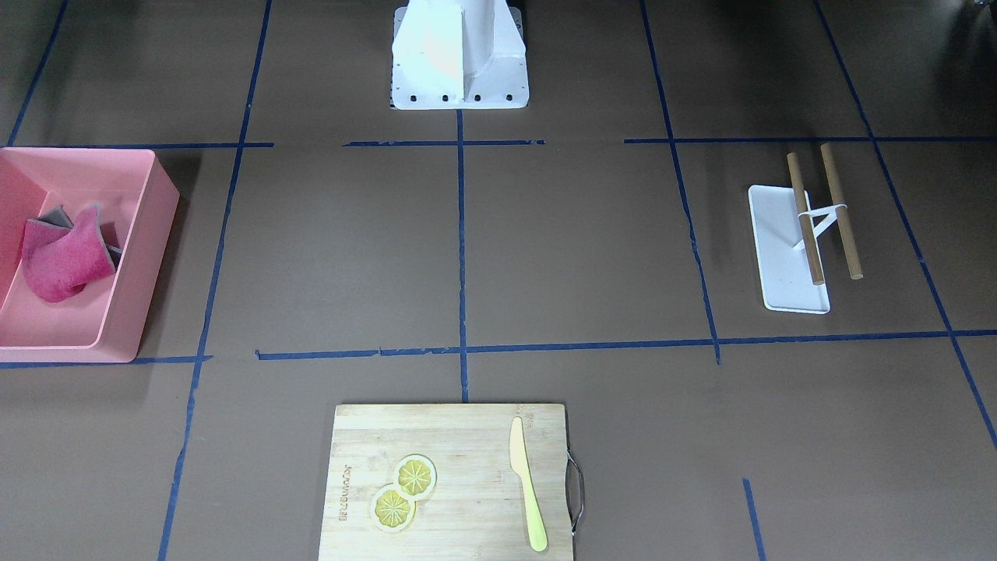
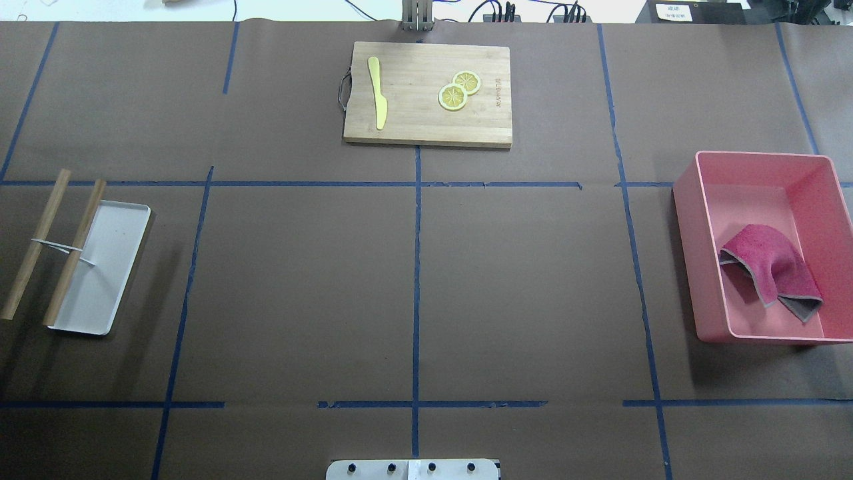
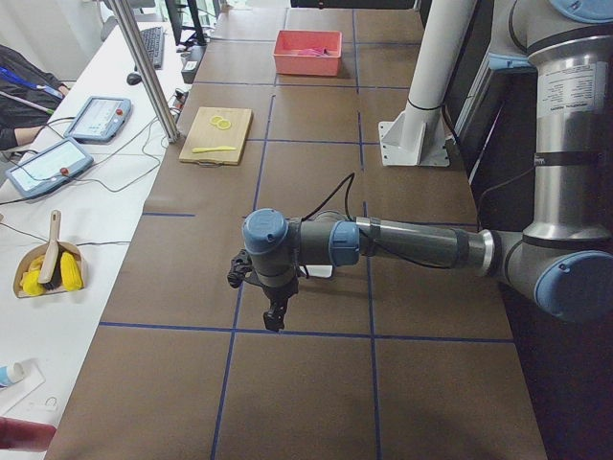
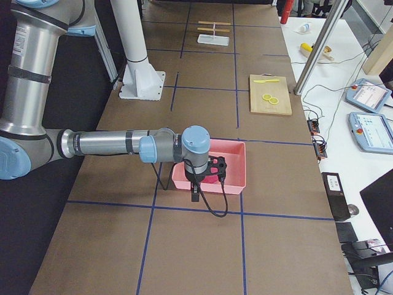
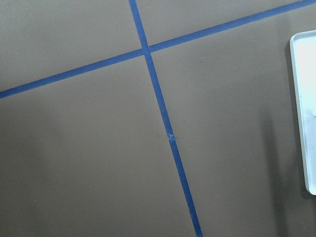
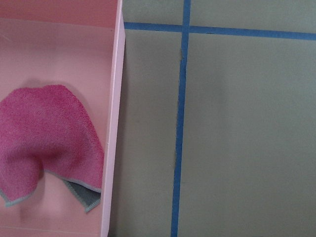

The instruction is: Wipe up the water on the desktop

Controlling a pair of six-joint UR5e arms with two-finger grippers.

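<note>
The desktop (image 2: 300,287) is a matte brown surface with blue tape lines; I see no water on it in any view. A magenta cloth (image 2: 766,260) lies crumpled in a pink bin (image 2: 686,200) at the right; it also shows in the right wrist view (image 6: 44,128). My right gripper (image 4: 194,195) hangs at the bin's near edge. My left gripper (image 3: 276,311) hangs over the desktop at the left end. Both show only in the side views, so I cannot tell whether they are open or shut.
A wooden cutting board (image 2: 426,120) with a yellow knife (image 2: 378,93) and lemon slices (image 2: 453,97) sits at the far middle. A white tray (image 2: 106,267) with two wooden sticks (image 2: 33,247) lies at the left. The robot base (image 1: 459,62) stands at the near edge.
</note>
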